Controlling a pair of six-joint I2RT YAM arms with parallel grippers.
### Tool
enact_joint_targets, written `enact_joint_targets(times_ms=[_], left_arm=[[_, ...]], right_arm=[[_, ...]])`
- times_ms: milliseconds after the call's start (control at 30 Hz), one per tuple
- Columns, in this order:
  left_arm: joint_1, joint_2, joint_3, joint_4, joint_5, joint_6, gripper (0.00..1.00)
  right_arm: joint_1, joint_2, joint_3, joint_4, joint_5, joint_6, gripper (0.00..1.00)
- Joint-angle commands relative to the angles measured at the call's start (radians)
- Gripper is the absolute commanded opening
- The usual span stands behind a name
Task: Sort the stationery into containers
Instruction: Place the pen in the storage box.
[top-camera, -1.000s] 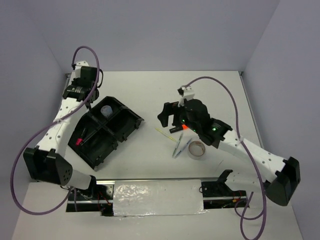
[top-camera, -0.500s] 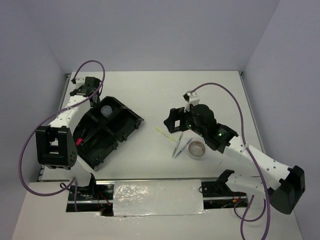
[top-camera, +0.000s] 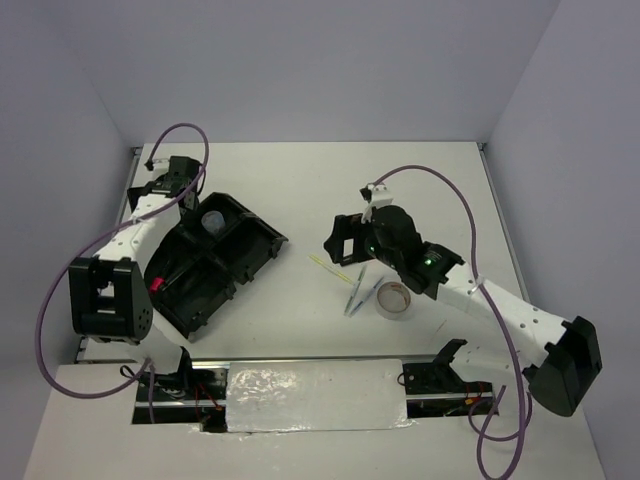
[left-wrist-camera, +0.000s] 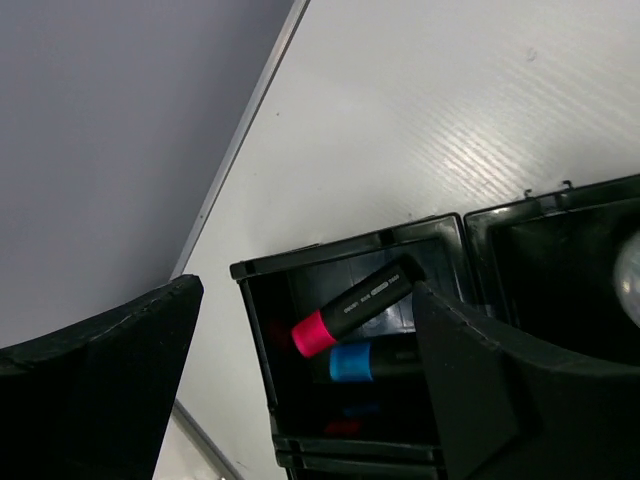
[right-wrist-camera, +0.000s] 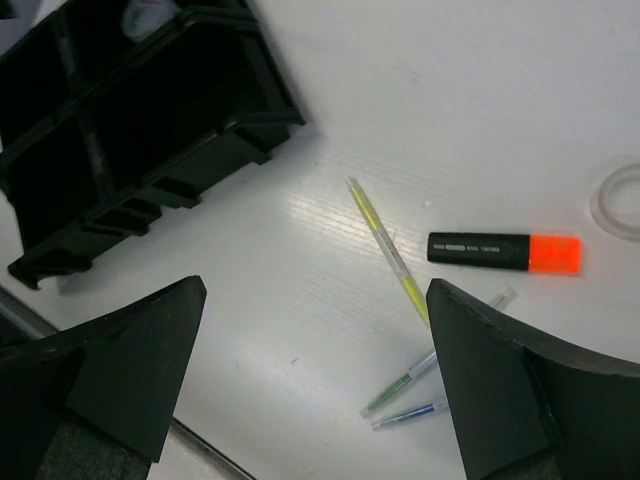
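The black organiser tray (top-camera: 240, 262) lies at the left of the table. My left gripper (top-camera: 178, 192) hangs open above its far-left corner. In the left wrist view the left gripper (left-wrist-camera: 308, 292) looks down into one compartment of the tray (left-wrist-camera: 255, 330), where a pink-ended highlighter (left-wrist-camera: 350, 308) leans over a blue-ended one (left-wrist-camera: 372, 362). A translucent cup (top-camera: 212, 222) sits in a far compartment. My right gripper (top-camera: 338, 240) is open above the loose items. The right gripper (right-wrist-camera: 316, 290) holds nothing. On the table lie an orange-ended highlighter (right-wrist-camera: 500, 250), a yellow stick (right-wrist-camera: 385, 245) and two slim pens (right-wrist-camera: 405, 388).
A beige tape roll (top-camera: 395, 300) lies right of the pens (top-camera: 360, 290). A small clear ring (right-wrist-camera: 612, 203) rests beyond the orange highlighter. Grey walls close in the table at the back and both sides. The arm bases stand along the near edge.
My left gripper's jaws have opened and that arm's elbow has lifted. My right gripper has come down a little, staying open.
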Motion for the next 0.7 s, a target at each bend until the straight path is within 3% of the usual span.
enact_joint_targets(times_ms=[0,167,300,433,533,667], left_arm=[[-0.005,-0.135,0.001,0.011,0.042,-0.007,0.99],[-0.116,-0.275,-0.022,0.030,0.045,0.019,0.99],[-0.144,-0.395,-0.088,0.065,0.104,0.021,0.99],[-0.146,-0.444,-0.125,0.083,0.174,0.030,1.00],[-0.146,-0.463,-0.137,0.099,0.241,0.035,0.99],[-0.149,-0.472,-0.142,0.105,0.290,0.035,0.99]], right_arm=[[-0.011,0.069,0.088,-0.080,0.152,0.105,1.00],[-0.025,0.254,0.235,-0.267,0.373,0.261,0.98],[-0.038,0.382,0.303,-0.385,0.476,0.440,0.81],[-0.055,0.483,0.347,-0.439,0.488,0.573,0.76],[-0.071,0.598,0.436,-0.569,0.530,0.697,0.73],[-0.083,0.686,0.458,-0.580,0.528,0.737,0.72]])
